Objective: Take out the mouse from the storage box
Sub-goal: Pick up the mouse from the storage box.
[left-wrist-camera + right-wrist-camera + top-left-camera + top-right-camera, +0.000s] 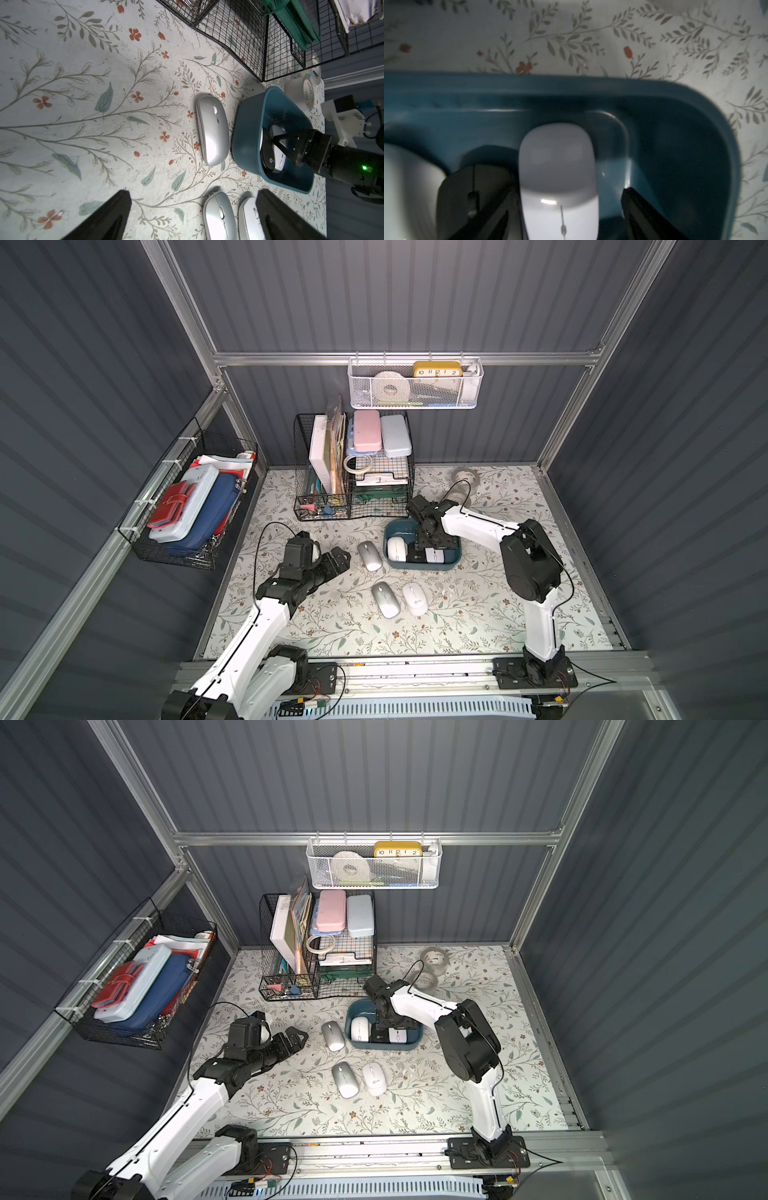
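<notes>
The dark teal storage box (pixel 419 566) (pixel 386 1046) (pixel 245 133) (pixel 529 93) sits at mid-table. Inside lie a white mouse (pixel 397 548) at its left end, a black mouse (pixel 268 153) (pixel 467 182) in the middle and another white mouse (pixel 434 556) (pixel 557 166) toward the right. My right gripper (pixel 432 556) (pixel 569 188) reaches down into the box and is open around this last mouse: one finger touches its side, the other stands a gap away. My left gripper (pixel 332 562) (pixel 193 191) hovers wide open and holds nothing, left of the box.
Three mice lie on the floral table outside the box: silver (pixel 369 556), silver (pixel 385 599) and white (pixel 414 598). A black wire organizer (pixel 353 472) stands behind the box, with tape rolls (pixel 465 477) at the back right. Baskets hang on the left wall (pixel 187 506) and the back wall (pixel 415 385).
</notes>
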Robot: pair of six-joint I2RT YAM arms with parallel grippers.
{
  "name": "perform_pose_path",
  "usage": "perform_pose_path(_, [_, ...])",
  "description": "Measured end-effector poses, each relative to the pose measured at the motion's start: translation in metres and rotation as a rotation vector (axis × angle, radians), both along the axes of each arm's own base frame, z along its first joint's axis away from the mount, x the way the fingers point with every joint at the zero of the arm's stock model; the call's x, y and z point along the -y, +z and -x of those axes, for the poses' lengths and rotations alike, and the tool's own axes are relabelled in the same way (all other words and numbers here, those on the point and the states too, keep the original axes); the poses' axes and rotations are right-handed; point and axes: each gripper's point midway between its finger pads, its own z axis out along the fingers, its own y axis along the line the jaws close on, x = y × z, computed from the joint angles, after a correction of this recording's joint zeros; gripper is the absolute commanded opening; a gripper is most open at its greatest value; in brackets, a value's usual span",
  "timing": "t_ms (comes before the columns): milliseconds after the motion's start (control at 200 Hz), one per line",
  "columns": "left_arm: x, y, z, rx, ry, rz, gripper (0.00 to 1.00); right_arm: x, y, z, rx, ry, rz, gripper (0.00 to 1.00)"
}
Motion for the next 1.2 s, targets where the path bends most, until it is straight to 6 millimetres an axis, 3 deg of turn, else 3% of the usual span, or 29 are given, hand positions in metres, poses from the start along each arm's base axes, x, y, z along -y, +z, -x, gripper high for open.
perform_pose_path(430, [0.001,-0.001,-0.002,0.001,-0.002,0.003,0.99,0.008,-0.015,-0.006,-0.028,-0.021,-0.003,0.81])
perform_pose_path(725, [0.001,-0.004,-0.004,-0.006,-0.002,0.001,0.99,0.011,-0.019,0.013,-0.067,-0.032,-0.038,0.81])
perform_pose_path(991, [0.001,0.000,-0.003,0.004,-0.001,0.002,0.99,0.005,-0.020,0.013,-0.058,-0.044,-0.079,0.64])
perform_pose_path(1201, [0.001,0.003,-0.002,0.018,-0.001,0.005,0.99,0.005,-0.007,0.016,-0.039,-0.035,-0.093,0.61])
